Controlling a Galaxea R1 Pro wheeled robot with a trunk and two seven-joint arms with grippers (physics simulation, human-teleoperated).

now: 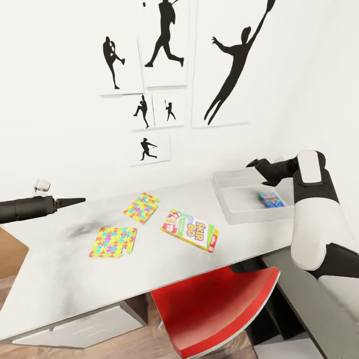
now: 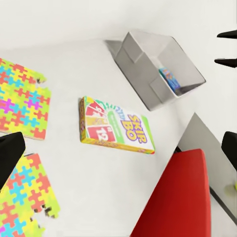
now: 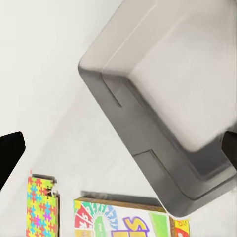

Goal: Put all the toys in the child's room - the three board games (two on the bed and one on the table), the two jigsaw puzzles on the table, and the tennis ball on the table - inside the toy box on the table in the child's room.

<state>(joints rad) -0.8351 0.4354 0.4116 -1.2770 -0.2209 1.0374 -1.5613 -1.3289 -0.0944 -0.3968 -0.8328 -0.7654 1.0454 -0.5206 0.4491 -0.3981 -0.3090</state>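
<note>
On the white surface three toys are seen lying flat. The green-white Skip-Bo board game is placed near the front edge, just above a red chair tucked under the surface. Two multicolour jigsaw puzzles are laid to its left: the nearer jigsaw puzzle lies close to the front, and the farther jigsaw puzzle is set behind it, toward the wall, apart from it. The light grey toy box is stood at the right end of the surface, against the wall, and a small blue printed box is seen lying inside it.

The left end effector is held above the left part of the surface, well apart from the puzzles; its fingers are spread wide open and nothing is grasped. The right end effector is held over the toy box, above its far wall; in the right wrist view its dark fingertips are spread wide, released, with nothing between them. Silhouette pictures of ball players are hung on the white wall behind.
</note>
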